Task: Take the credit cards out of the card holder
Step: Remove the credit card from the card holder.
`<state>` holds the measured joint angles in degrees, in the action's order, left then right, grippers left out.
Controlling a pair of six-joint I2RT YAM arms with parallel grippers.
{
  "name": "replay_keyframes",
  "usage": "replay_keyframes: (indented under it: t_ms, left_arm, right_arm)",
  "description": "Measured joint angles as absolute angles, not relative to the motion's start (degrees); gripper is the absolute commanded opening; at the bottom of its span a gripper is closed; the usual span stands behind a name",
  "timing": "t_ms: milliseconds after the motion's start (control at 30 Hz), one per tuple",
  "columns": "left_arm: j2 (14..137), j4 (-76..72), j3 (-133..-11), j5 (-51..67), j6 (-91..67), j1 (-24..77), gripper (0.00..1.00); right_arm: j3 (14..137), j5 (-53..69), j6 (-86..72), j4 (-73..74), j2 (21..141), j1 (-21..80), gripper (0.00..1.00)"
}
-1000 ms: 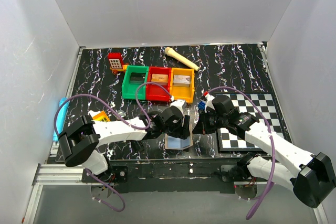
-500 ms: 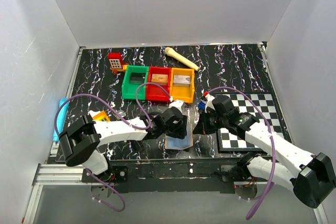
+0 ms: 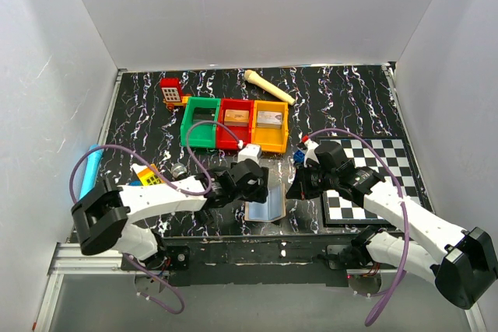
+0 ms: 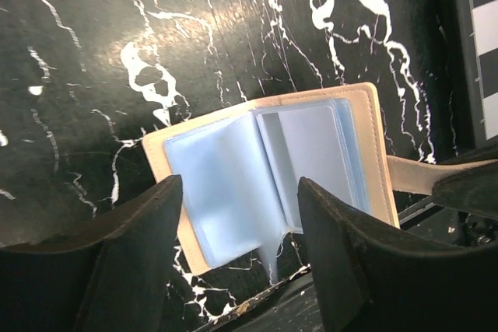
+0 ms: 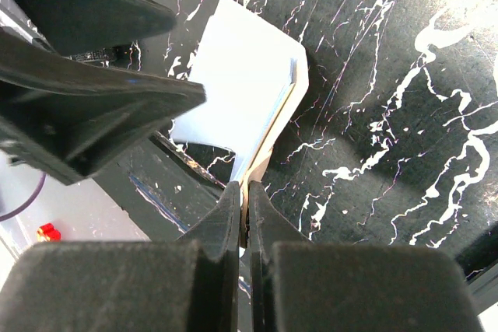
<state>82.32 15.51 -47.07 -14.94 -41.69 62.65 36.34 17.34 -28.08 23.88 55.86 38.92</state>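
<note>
The card holder [image 3: 264, 211] is open at the table's near edge, with a tan rim and pale blue-grey pockets. In the left wrist view [image 4: 264, 169] it is held up by its right edge, half folded, below my open, empty left gripper [image 4: 240, 192], whose fingers straddle its near edge without touching it. In the top view the left gripper [image 3: 247, 184] is just behind and left of the holder. My right gripper [image 5: 245, 192] is shut on the holder's tan edge flap [image 4: 412, 175]; in the top view it [image 3: 294, 190] is at the holder's right. I cannot make out any credit card apart from the lining.
Green [image 3: 201, 122], red [image 3: 235, 124] and orange [image 3: 270, 124] bins stand behind. A chequered board [image 3: 373, 176] lies at the right under the right arm. A cream stick [image 3: 268, 87], a red toy [image 3: 170, 92], a yellow block [image 3: 148, 175] and a blue tube [image 3: 92, 169] lie around.
My left arm has drawn back to the left, off the card holder, leaving more of its open lining exposed. The right gripper has kept its hold in place.
</note>
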Motion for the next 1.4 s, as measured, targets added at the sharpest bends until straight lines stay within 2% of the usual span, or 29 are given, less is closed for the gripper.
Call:
replay_keyframes:
  t_ms: [133, 233, 567, 933, 1400]
  left_arm:
    - [76.6, 16.4, -45.9, -17.3, -42.0, 62.6, 0.65]
    - [74.3, 14.7, -45.8, -16.8, -41.2, 62.6, 0.63]
    - [84.4, 12.0, -48.4, -10.4, -39.2, 63.0, 0.63]
    - [86.2, 10.7, -49.6, -7.9, -38.5, 63.5, 0.67]
    - [87.8, 10.3, -49.8, -7.5, -38.5, 63.9, 0.57]
  right_arm:
    - [36.3, 17.3, -28.1, 23.9, 55.9, 38.9, 0.01]
    - [36.3, 17.3, -28.1, 23.9, 55.9, 38.9, 0.01]
    - [36.3, 17.3, -28.1, 23.9, 55.9, 38.9, 0.01]
    - [36.3, 17.4, -28.1, 23.9, 55.9, 38.9, 0.01]
    - [36.3, 17.3, -28.1, 23.9, 55.8, 38.9, 0.01]
